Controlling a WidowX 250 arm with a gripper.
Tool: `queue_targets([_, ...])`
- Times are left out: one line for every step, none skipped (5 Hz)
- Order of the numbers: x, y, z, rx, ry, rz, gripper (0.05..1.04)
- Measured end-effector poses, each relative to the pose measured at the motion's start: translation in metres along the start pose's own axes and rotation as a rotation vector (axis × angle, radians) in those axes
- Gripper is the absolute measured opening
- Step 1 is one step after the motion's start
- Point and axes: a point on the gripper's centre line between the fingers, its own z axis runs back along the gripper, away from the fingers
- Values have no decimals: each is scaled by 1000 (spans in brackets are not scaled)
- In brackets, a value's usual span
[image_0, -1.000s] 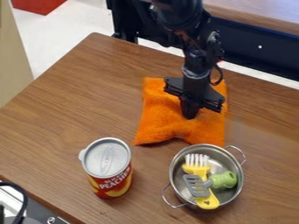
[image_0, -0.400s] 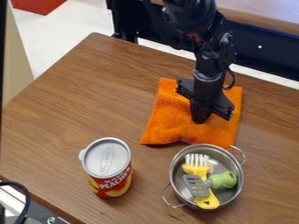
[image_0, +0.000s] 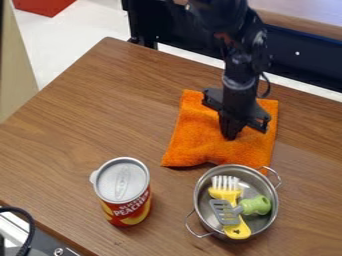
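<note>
Right of centre in the frame, my gripper (image_0: 230, 136) points down onto the orange cloth (image_0: 202, 148), fingers clenched; fabric pinched or not, I cannot tell. Pot (image_0: 255, 182) just below. Judged step: handling cloth; next move calls for checking grip.

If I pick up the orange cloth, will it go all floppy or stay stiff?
Probably floppy: the cloth looks soft, and its near edge bends in a wavy line. It should be light, as it looks thin for how wide it spreads. It's likely not very slippery, because its surface looks fuzzy.
</note>
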Motion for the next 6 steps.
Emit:
queue_targets([12,6,25,-7,-40,56,71])
queue_targets([19,10,50,-47,-44,94,204])
queue_targets([21,20,62,-37,-18,166,432])
queue_targets([14,37,60,24,2,325,724])
queue_targets([-1,56,79,30,-40,340,972])
queue_targets([-14,77,82,23,-31,324,997])
